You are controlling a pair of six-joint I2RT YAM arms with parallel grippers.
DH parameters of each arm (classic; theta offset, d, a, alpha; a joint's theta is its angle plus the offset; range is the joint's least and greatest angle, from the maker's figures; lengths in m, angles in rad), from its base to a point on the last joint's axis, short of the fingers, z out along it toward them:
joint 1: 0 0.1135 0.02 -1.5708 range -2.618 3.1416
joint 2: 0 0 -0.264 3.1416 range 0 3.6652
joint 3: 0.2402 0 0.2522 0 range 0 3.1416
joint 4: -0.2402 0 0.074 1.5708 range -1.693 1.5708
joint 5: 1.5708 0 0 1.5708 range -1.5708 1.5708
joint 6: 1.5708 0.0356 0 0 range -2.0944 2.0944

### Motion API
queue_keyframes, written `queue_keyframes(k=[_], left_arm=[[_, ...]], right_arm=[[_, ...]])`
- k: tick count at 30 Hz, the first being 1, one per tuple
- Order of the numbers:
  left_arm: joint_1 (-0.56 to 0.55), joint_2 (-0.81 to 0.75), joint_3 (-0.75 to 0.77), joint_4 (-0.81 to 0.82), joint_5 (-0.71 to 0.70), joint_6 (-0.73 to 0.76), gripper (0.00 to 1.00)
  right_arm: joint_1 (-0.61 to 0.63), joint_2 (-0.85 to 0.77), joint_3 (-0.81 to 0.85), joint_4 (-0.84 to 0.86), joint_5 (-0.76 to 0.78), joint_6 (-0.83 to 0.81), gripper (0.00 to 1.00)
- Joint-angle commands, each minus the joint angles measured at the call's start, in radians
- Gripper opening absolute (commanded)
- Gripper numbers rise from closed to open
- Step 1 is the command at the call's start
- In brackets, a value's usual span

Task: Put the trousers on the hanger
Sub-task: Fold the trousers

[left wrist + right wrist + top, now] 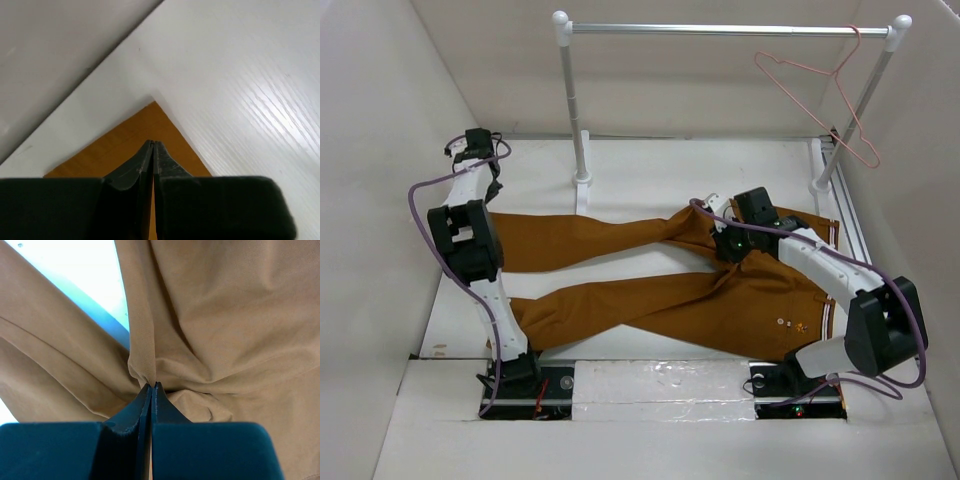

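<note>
The rust-brown trousers (720, 300) lie flat on the white table, legs to the left and waist to the right. The pink wire hanger (820, 95) hangs from the right end of the rail, empty. My right gripper (725, 243) is at the crotch and is shut on a raised fold of the cloth (145, 355), with its tips (152, 384) together. My left gripper (492, 200) is at the far leg's cuff. In the left wrist view its jaws (152, 143) are shut over the flat cuff corner (115, 150), with no fold between them.
A silver rail (720, 30) on two white posts (582, 170) stands across the back of the table. White walls close in on the left, back and right. The left gripper is close to the left wall (50, 50).
</note>
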Motion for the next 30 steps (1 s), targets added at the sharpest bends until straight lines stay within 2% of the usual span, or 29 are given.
queue_keyframes(k=[1, 2, 3, 6, 8, 13, 14, 16, 17, 18, 20, 26, 30], left_arm=[[-0.022, -0.069, -0.047, -0.018, 0.023, -0.021, 0.0], [-0.022, -0.051, -0.05, -0.026, 0.052, -0.017, 0.07], [-0.022, -0.036, -0.05, -0.027, 0.079, -0.01, 0.36], [-0.022, -0.009, -0.081, -0.027, 0.148, -0.004, 0.8], [-0.022, 0.015, -0.086, -0.024, 0.17, -0.007, 0.82], [-0.031, 0.069, -0.092, -0.034, 0.161, -0.004, 0.71], [-0.04, 0.076, -0.105, -0.023, 0.121, -0.007, 0.64], [-0.054, 0.08, -0.109, -0.006, 0.113, -0.006, 0.57], [-0.063, 0.09, -0.109, -0.006, 0.104, -0.001, 0.46], [-0.063, 0.095, -0.103, -0.009, 0.101, -0.006, 0.17], [-0.063, 0.106, -0.104, -0.007, 0.101, -0.003, 0.01], [-0.033, 0.074, -0.086, -0.006, 0.107, -0.004, 0.0], [0.004, 0.035, 0.055, 0.005, 0.117, -0.059, 0.0]], right_arm=[[-0.011, -0.039, -0.004, 0.011, -0.014, -0.004, 0.0], [-0.011, -0.038, -0.006, 0.011, -0.017, -0.005, 0.0], [-0.011, -0.03, -0.006, 0.011, -0.022, -0.004, 0.0], [-0.011, -0.022, -0.004, 0.014, -0.048, -0.005, 0.0], [-0.011, -0.025, -0.001, 0.011, -0.051, -0.005, 0.0], [-0.011, -0.027, 0.009, 0.002, -0.043, -0.009, 0.0], [-0.011, -0.028, 0.011, 0.0, -0.042, -0.005, 0.0], [-0.011, -0.033, 0.013, 0.002, -0.039, -0.002, 0.0], [-0.011, -0.035, 0.014, 0.0, -0.037, -0.002, 0.0], [-0.011, -0.036, 0.019, -0.001, -0.029, -0.001, 0.0], [-0.022, -0.038, 0.026, -0.015, -0.009, 0.001, 0.0], [-0.031, -0.039, 0.063, -0.041, -0.023, 0.008, 0.0], [-0.031, -0.061, 0.069, -0.098, -0.026, -0.015, 0.0]])
